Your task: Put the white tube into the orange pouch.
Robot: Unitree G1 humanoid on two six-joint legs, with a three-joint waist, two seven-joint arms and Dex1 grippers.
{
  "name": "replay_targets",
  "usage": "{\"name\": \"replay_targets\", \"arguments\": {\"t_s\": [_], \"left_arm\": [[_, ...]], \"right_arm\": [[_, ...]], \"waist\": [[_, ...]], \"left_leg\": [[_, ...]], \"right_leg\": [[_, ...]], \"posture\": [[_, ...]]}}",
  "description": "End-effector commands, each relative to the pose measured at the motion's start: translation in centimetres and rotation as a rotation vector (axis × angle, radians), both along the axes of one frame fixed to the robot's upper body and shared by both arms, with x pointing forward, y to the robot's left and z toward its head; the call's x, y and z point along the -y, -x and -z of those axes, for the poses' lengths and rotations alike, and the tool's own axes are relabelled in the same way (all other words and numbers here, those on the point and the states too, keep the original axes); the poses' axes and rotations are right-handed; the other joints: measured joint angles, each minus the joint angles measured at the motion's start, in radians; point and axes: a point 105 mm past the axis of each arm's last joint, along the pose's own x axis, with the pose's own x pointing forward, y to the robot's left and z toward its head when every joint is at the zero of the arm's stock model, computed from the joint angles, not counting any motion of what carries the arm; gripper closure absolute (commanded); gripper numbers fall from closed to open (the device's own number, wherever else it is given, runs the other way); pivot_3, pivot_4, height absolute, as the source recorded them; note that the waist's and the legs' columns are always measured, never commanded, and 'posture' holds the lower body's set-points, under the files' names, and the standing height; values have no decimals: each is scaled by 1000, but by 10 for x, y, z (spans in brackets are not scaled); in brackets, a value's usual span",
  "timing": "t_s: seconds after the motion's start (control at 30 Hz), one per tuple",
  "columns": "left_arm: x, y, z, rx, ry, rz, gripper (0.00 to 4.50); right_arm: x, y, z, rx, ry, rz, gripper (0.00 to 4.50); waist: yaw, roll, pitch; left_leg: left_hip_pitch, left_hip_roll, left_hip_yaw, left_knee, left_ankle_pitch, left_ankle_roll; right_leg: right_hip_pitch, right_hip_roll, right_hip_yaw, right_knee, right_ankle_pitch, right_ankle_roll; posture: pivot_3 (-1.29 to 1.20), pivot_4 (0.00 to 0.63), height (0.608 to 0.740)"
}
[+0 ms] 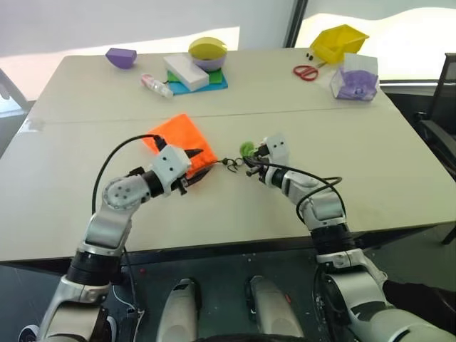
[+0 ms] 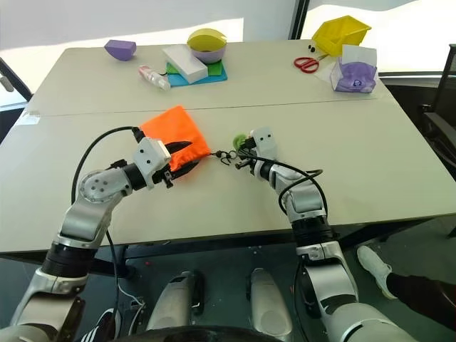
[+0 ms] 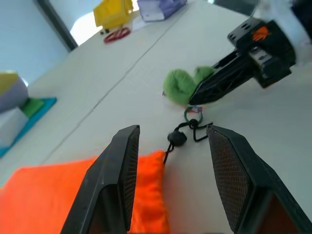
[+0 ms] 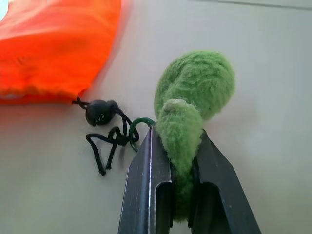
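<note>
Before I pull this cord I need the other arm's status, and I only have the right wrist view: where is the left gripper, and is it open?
Observer: The left gripper hangs over the mouth end of the orange pouch, its jaws open.
Operator: Which way does the pouch lie on the table?
Observer: Its closed end points toward the far side of the table; its mouth faces the near side, its cord running to the right gripper, shut on the green tuft.
Operator: Anything beyond it?
Observer: A clear bottle lies on the far half, well apart from the pouch.
</note>
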Motion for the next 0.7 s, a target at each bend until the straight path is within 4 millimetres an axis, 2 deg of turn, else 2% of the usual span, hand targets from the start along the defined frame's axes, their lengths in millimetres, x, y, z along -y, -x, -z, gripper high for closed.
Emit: {"name": "replay_targets", "arguments": {"t_s": [0.03,0.17,0.3,0.4,0.47,0.57,0.7], "left_arm": [[-14,-10,-3,15,-12,-12,2183],[-2,-36,-5,-4,13,23,2183],[13,-50,15,-150,-22,129,2183],[18,-63,21,-263,27,143,2183],[24,-68,19,-360,78,168,2183],[29,-75,19,-410,28,175,2183],[34,-86,7,-391,37,150,2183]], "right_arm": [[5,-4,-10,49,-11,19,4500],[3,-4,-4,38,-8,21,4500],[-4,-4,-4,49,-7,12,4500],[-7,-4,-4,60,-7,9,4500],[-8,-5,-5,68,-1,14,4500],[-9,-4,-6,75,-5,19,4500],[-11,-4,-6,80,-13,26,4500]], "waist": [[1,0,0],[11,0,0],[7,0,0],[1,0,0],[2,0,0],[2,0,0],[2,0,0]], "left_leg": [[0,0,0,0,0,0],[-1,0,-1,0,0,0],[-1,0,-1,5,0,0],[-1,-1,0,6,0,0],[-1,0,-1,6,0,0],[-1,0,-3,5,0,0],[-1,-1,-3,5,0,0]], "right_leg": [[0,0,0,0,0,0],[0,1,-1,0,0,1],[3,0,0,0,1,3],[4,0,0,-1,1,3],[3,1,0,0,1,4],[3,2,-1,1,1,4],[3,1,0,0,2,6]], "posture": [[0,150,740],[0,150,740],[0,150,740],[0,150,740],[0,150,740],[0,150,740],[0,150,740]]}}
